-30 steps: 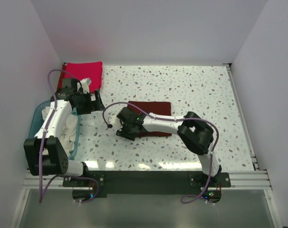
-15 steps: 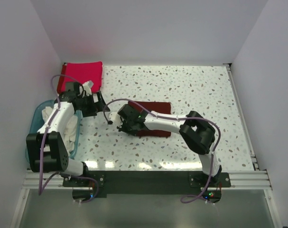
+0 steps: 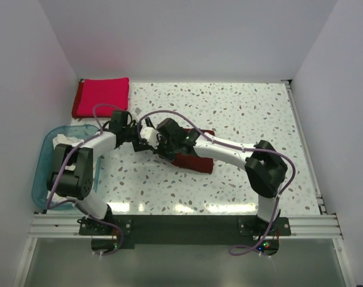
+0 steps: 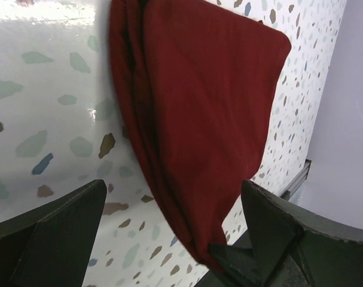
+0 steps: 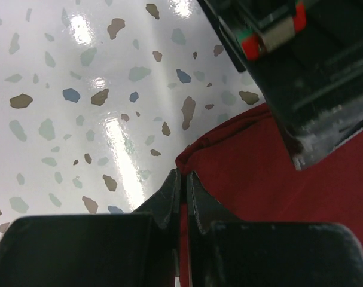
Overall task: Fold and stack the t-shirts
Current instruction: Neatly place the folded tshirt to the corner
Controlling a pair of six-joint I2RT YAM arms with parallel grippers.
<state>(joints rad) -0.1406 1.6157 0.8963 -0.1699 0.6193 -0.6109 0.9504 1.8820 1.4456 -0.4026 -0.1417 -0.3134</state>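
Surface: speckled white table (image 3: pixel 259 113), enclosed by plain white walls, is carrying every item listed below.
Landmark: maroon t-shirt (image 3: pixel 196 161), folded into a flat rectangle, is lying near the table's middle. All positions below are being given relative to it.
Right arm: right gripper (image 3: pixel 158 145) is reaching across the maroon t-shirt to its left end. In the right wrist view its fingers (image 5: pixel 169 200) are pressing together with a sliver of maroon cloth between them. They are pinching the shirt's corner and holding it up above the table.
Left arm: left gripper (image 3: pixel 145 136) is hovering just left of the maroon t-shirt, close beside the right gripper. Its fingers (image 4: pixel 55 224) are spreading wide and holding nothing. In the left wrist view the shirt's layered folded edge is showing beyond the gap between them.
Second shirt: crimson t-shirt (image 3: pixel 102 97), folded, is lying well apart from the maroon t-shirt, to its left and farther back, in the table's far left corner.
Container: blue tub (image 3: pixel 40 179), translucent, is sitting well to the left of the maroon t-shirt, at the table's left edge.
Tub contents: white cloth (image 3: pixel 66 141) is lying bunched inside the blue tub, with the left arm partly hiding it.
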